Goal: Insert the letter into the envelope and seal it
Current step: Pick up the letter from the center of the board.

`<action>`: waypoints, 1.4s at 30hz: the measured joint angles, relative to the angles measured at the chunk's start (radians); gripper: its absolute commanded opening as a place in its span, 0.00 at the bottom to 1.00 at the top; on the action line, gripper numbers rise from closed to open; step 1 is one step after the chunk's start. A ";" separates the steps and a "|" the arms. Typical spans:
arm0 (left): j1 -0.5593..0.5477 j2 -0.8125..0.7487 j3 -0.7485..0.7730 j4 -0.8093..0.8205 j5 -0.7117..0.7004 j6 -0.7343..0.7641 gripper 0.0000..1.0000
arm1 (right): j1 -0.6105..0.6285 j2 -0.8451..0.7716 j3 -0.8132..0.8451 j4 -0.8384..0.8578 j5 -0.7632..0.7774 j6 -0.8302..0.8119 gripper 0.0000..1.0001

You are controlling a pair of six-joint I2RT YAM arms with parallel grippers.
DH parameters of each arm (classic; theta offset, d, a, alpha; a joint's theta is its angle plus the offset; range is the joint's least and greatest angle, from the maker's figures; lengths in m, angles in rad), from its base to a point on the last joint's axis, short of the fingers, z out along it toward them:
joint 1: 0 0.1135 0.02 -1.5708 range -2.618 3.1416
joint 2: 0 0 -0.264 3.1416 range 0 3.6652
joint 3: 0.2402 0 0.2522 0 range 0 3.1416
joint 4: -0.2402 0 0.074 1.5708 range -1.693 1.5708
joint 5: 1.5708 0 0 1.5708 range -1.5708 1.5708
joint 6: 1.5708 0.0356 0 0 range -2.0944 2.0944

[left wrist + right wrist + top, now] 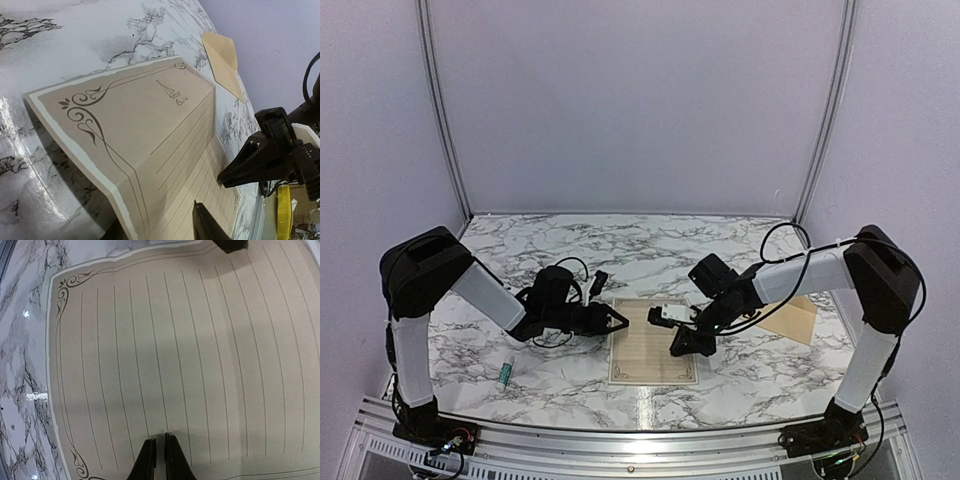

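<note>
The letter [653, 352] lies on the marble table [560, 250] between the arms, ruled side up with its dark ornamental border showing. Its left edge [85, 145] is raised into a ridge off the table. My left gripper [618, 320] straddles that edge with its jaws apart: one finger [205, 225] is above the sheet and the other is below it. My right gripper [678, 348] is shut and empty. Its fingertips [148, 450] press down on the letter's ruled face [190, 350]. The envelope [802, 318] lies flat at the right, partly behind the right arm, and its flap [222, 52] shows.
A small tube with a green cap [505, 375] lies near the left arm's base. The metal rail [640, 440] runs along the table's near edge. White walls close off the back and sides.
</note>
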 measured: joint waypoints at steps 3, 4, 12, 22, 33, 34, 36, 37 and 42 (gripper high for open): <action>0.000 0.013 0.001 0.018 0.009 -0.005 0.32 | 0.000 0.003 0.000 0.007 0.002 0.000 0.08; 0.000 0.016 0.001 0.023 0.010 -0.008 0.31 | 0.000 0.003 0.000 0.008 0.002 0.000 0.08; 0.000 0.020 -0.002 0.084 0.010 -0.042 0.18 | -0.006 0.005 0.000 0.017 0.001 0.000 0.08; 0.000 0.019 -0.015 0.126 0.018 -0.037 0.01 | -0.031 -0.004 0.000 -0.002 -0.016 -0.012 0.12; -0.007 -0.130 -0.080 0.112 0.016 -0.025 0.00 | -0.167 -0.217 0.067 -0.223 -0.071 -0.098 0.24; -0.010 -0.161 -0.080 0.097 0.012 -0.015 0.00 | -0.180 -0.249 0.074 -0.239 -0.076 -0.101 0.26; -0.024 -0.220 -0.066 0.029 -0.002 0.022 0.00 | -0.206 -0.315 0.089 -0.262 -0.081 -0.101 0.30; -0.037 -0.246 -0.048 -0.022 -0.015 0.051 0.00 | -0.217 -0.349 0.095 -0.272 -0.082 -0.098 0.32; -0.141 -0.340 0.131 -0.362 -0.112 0.258 0.00 | -0.256 -0.497 0.118 -0.289 -0.081 -0.082 0.39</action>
